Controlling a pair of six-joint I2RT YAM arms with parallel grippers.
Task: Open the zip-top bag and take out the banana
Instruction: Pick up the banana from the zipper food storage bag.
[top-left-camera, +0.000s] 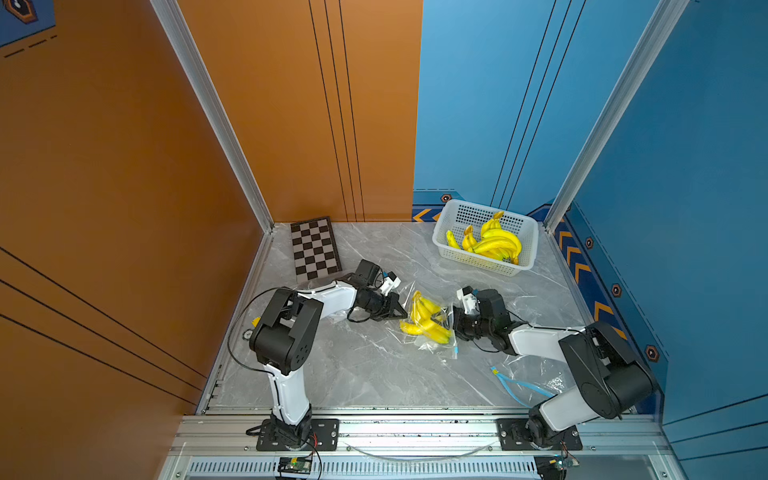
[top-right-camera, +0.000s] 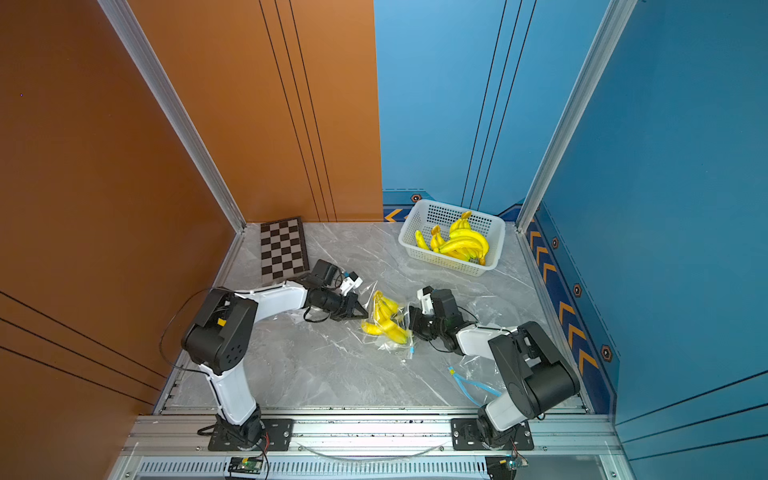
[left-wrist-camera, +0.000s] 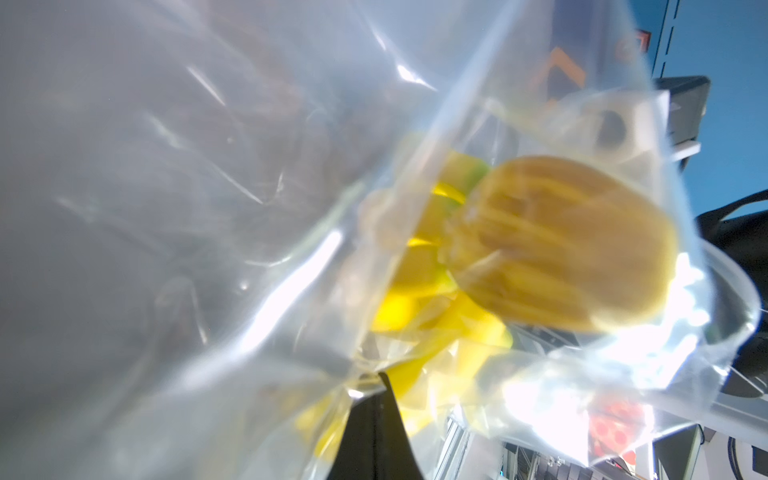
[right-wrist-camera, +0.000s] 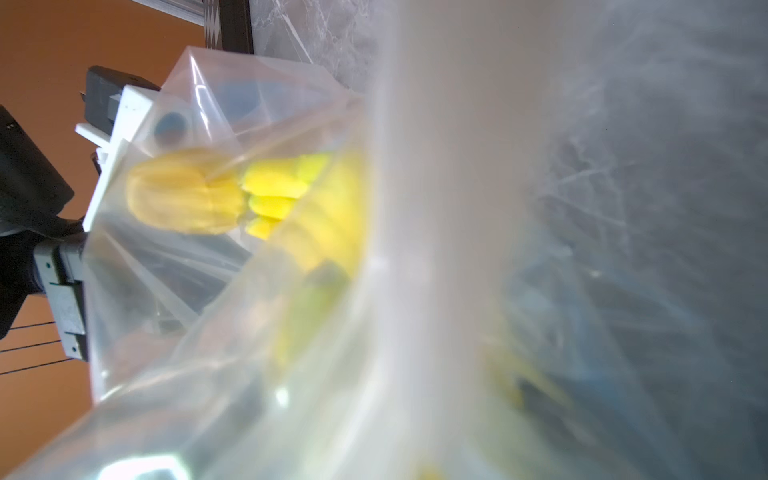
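A clear zip-top bag lies mid-table in both top views with a yellow banana bunch inside. My left gripper is shut on the bag's left edge; the left wrist view shows its black tips pinching the plastic, with the banana behind the film. My right gripper sits at the bag's right end, by the blue zip slider. In the right wrist view blurred plastic hides its jaws; the banana shows through.
A white basket holding more banana bunches stands at the back right. A checkerboard lies at the back left. Another clear bag with a blue zip strip lies near the right arm's base. Loose plastic sits behind the right wrist.
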